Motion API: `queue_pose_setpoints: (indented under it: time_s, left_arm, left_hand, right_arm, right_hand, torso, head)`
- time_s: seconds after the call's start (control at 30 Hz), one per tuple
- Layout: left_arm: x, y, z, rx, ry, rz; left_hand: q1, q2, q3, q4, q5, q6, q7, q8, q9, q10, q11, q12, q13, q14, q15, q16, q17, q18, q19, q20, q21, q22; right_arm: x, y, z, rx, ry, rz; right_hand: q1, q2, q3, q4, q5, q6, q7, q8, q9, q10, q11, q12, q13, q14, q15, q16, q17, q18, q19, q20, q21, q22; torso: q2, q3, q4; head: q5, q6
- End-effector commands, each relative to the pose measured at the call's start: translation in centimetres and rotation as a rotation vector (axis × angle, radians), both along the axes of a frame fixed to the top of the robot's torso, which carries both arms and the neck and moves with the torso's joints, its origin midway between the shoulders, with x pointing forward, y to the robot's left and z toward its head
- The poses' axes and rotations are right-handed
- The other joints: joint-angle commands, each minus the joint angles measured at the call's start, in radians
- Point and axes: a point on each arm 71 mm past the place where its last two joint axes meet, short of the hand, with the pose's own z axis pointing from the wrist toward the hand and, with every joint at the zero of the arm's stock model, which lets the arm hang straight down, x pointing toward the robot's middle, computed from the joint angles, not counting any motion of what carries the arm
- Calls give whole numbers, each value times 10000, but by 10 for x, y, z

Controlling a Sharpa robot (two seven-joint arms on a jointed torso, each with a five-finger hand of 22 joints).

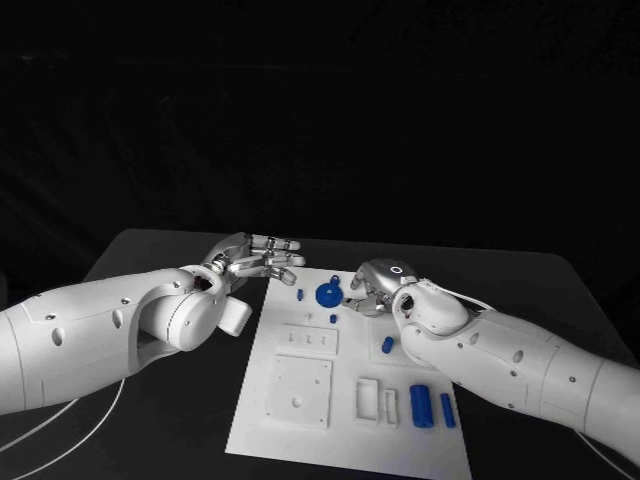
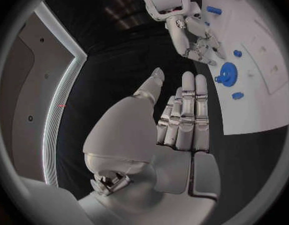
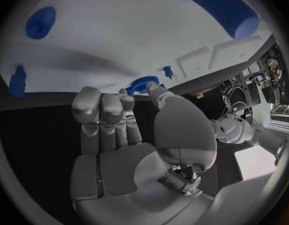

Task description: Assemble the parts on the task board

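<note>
Black cloth hangs behind a dark desk, and the white task board lies in the middle of it, running from the near edge toward the far side. At the board's far end sits a blue gear, with a smaller blue part just nearer. The right hand is beside the gear on its right, fingers curled in and only the thumb tip at the gear's rim; whether the thumb touches the gear or is only close to it cannot be told. The left hand rests off the board's far left corner, fingers straight and held side by side, holding nothing.

Likely risk: the gear tilting or skidding if the right fingers close off-centre, since it lies flat with little edge to catch. Nearer on the board, two blue cylinders lie at the right, and another blue part lies close beneath the right forearm, which could brush it.
</note>
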Motion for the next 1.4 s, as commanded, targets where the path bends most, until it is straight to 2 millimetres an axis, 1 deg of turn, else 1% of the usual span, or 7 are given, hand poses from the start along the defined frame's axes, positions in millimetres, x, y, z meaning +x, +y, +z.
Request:
queue_pose_setpoints:
  time_s: [0.03,0.3,0.5,0.7,0.87,1.07,1.4]
  left_arm:
    - [0,-1,2,-39,-73,-113]
    - [0,6,2,-20,-119,49]
    - [0,11,3,-10,-168,171]
    - [0,14,3,-19,-206,208]
    - [1,15,3,-19,-213,217]
    - [1,16,2,-12,-227,222]
    - [3,16,0,15,-211,208]
  left_hand:
    - [6,-84,-10,55,53,-56,-24,-36,-16,-52,-17,-48,5,-45,16,15,-13,185,-26,-3,10,-11]
    - [24,-105,12,63,54,-28,-19,-30,-14,-39,-17,-46,5,-51,18,5,-18,182,-27,-1,11,-65]
    - [13,-91,43,75,55,191,-5,-14,-4,297,-50,-44,4,-111,30,-17,-25,167,-92,11,-21,-88]
    - [-19,-75,91,78,55,434,-12,-6,7,601,-93,-46,4,-142,26,-18,-22,154,-121,8,-40,-103]
    - [-42,-71,144,73,55,516,-17,-4,11,806,-127,-51,3,-162,17,-17,-18,141,-134,-3,-44,-109]
    - [-48,-94,177,56,55,498,-26,-10,9,788,-126,-53,5,-174,20,-16,-16,132,-142,-6,-47,-113]
    - [-17,-125,156,17,53,371,-34,-14,4,435,-70,-55,5,-155,32,-6,-13,152,-124,6,-20,-106]
  right_arm:
    - [-3,-5,10,644,-676,-123]
    - [-4,-38,41,1916,-866,-74]
    - [0,-81,61,2996,-205,253]
    - [3,-121,63,3536,510,471]
    - [6,-142,58,3642,879,522]
    - [9,-157,46,3706,1201,431]
    - [13,-160,19,3714,1875,259]
  right_hand:
    - [15,-44,11,13,-42,79,-10,-13,2,-11,-36,76,22,-25,-21,-16,13,-21,107,-53,46,1159]
    - [907,-38,-714,-314,-37,32,30,-17,0,-29,2,52,3,-25,36,-87,-73,-24,69,4,0,1150]
    - [1855,126,-925,-1470,211,-72,124,-16,-2,-193,43,-40,-55,-87,32,-193,-126,-25,-30,11,-236,1104]
    - [2239,490,-2090,-2477,1343,-157,167,-16,-3,-417,77,-167,-166,-192,66,-417,-246,-60,-171,16,-537,1054]
    - [2457,742,-2741,-2944,1688,-302,87,-15,-1,-741,12,-320,-327,-389,45,-642,-400,-36,-363,21,-1046,961]
    - [2553,919,-3166,-3293,1811,-527,20,-19,-2,-941,-96,-405,-497,-518,-16,-727,-448,-73,-458,-39,-1351,916]
    - [2667,1056,-3163,-3739,2158,-673,21,-17,-3,-996,-124,-388,-547,-547,-35,-673,-372,-101,-480,-66,-1301,926]
  torso:
    - [-3,3,-18]
    - [-15,17,-70]
    - [-46,65,-203]
    - [-50,170,-325]
    - [-38,272,-390]
    - [-28,356,-428]
    - [16,461,-395]
  head:
    - [13,27]
    - [-10,126]
    - [-9,156]
    - [-39,161]
    - [-84,152]
    - [-69,144]
    - [-99,95]
